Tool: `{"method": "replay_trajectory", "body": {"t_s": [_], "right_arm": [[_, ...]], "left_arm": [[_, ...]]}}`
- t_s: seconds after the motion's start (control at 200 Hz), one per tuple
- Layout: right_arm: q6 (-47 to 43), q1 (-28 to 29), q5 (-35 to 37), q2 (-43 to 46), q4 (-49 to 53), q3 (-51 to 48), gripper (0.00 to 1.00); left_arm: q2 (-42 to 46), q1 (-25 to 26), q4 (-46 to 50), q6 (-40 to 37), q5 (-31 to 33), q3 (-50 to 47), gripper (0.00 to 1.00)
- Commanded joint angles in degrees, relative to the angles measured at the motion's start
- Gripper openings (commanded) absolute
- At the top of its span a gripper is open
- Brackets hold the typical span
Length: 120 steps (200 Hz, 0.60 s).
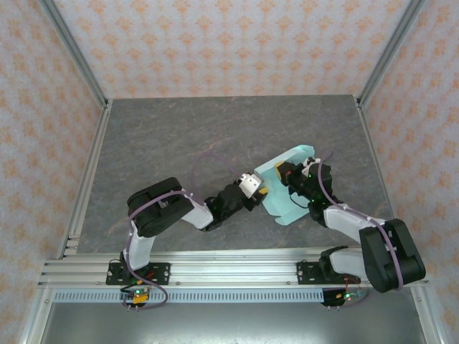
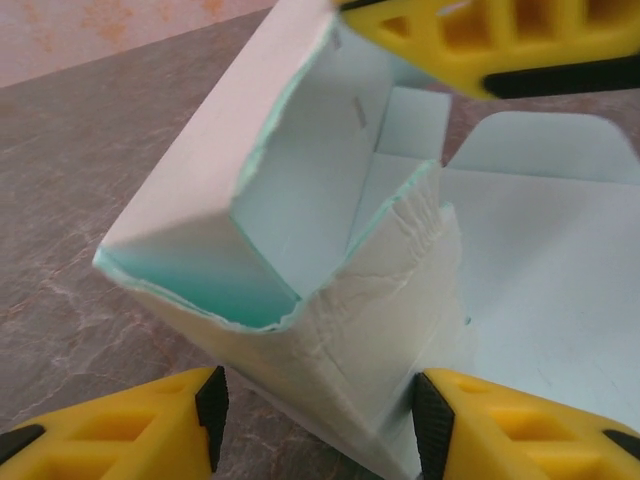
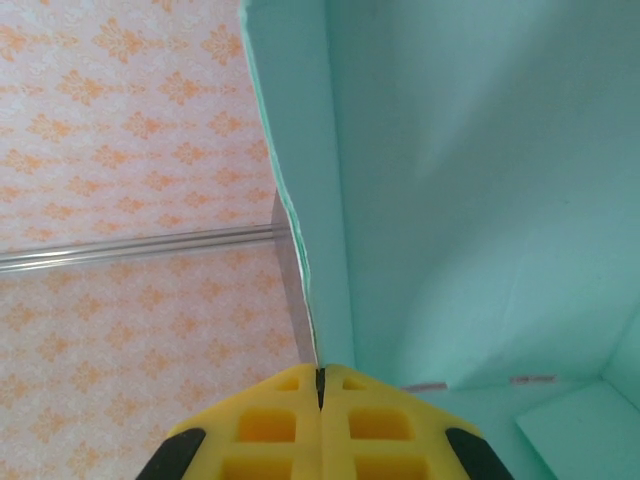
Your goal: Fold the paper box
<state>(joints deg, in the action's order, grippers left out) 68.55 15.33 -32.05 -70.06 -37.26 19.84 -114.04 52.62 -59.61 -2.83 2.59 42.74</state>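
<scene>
Right gripper (image 3: 320,378) is pinched on the paper box (image 1: 277,205) edge; left gripper (image 2: 316,405) is spread astride its open end. Long axis is laid near-to-far, far end rightward.

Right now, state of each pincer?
Left pincer: open, straddling a corner of the paper box.
Right pincer: closed on an edge of the paper box.

Left arm (image 1: 168,209): rises from the near-left base, elbow folded, forearm running right toward centre. Left gripper (image 1: 263,192): jaws parted, one finger (image 2: 150,425) on each side of a corner of the box (image 2: 300,200). Right arm (image 1: 362,233): folded over the near-right base, forearm running left and far. Right gripper (image 3: 320,385): fingers pressed together, pinching the edge of a box wall. The grippers face each other, tips close together.
</scene>
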Motion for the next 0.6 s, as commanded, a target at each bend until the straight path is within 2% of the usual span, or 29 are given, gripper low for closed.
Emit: {"method": "replay_trajectory", "body": {"t_s": [0.0,0.085,0.195,0.305,0.4,0.531,0.596], "right_arm": [[-0.44,0.07,1.37,1.95,0.91,-1.08,0.00],[-0.49,0.06,1.55,2.02,-0.07,-2.02,0.00],[-0.67,0.13,1.27,1.40,-2.21,-3.22,0.00],[-0.45,0.14,1.09,0.46,-4.08,-3.86,0.00],[-0.30,0.09,1.05,0.06,-4.41,-4.01,0.00],[-0.26,0.22,0.59,-0.24,-4.53,-3.89,0.00],[-0.18,0.35,0.50,-0.34,-4.55,-3.93,0.00]], "left_arm": [[-0.61,0.03,-0.24,0.81,5.94,1.37,0.56],[-0.07,0.03,-1.46,0.80,7.39,-0.09,0.66],[1.21,-0.02,-2.48,0.57,7.53,-2.27,0.71],[2.23,-0.15,-1.40,-0.22,7.83,-2.92,0.83],[2.60,-0.48,-1.55,-0.25,9.03,-3.02,0.89],[2.87,-1.70,-1.07,0.16,5.88,-2.56,0.90],[2.56,-2.06,-1.07,0.24,4.36,-2.06,0.87]]}}
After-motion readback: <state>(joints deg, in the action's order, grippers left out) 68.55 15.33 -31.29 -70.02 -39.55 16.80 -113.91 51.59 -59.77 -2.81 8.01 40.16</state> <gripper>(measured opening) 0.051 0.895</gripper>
